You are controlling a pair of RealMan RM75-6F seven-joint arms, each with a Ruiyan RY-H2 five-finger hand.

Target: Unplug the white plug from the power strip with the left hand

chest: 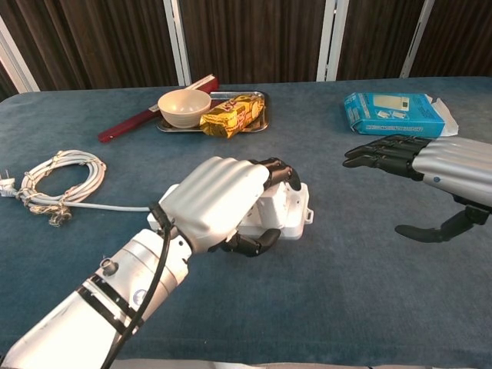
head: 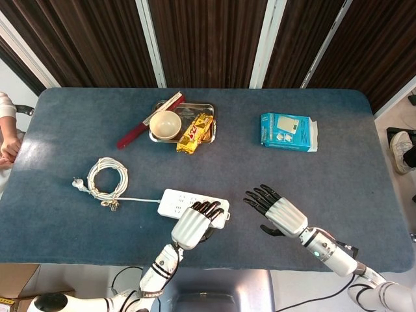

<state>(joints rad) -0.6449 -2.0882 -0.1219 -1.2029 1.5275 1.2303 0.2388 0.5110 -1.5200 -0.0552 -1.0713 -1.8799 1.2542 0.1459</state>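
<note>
Left hand (chest: 223, 204): fingers curled over the right end of the flat white plastic power strip (head: 185, 203), at 6 o'clock on the table; white plug hidden beneath, grasp unconfirmed. Right hand (chest: 430, 173): at 3 o'clock of the strip, fingers spread, empty. Judged progress: grasp stage, unplugging not yet evident.

A metal tray (head: 207, 107) sits on the blue desk (head: 338, 175). It holds a small bowl (head: 165, 124) and a yellow snack pack (head: 195, 132). A red stick (head: 147, 121) lies beside the tray. A blue box (head: 288, 131) lies well apart.
</note>
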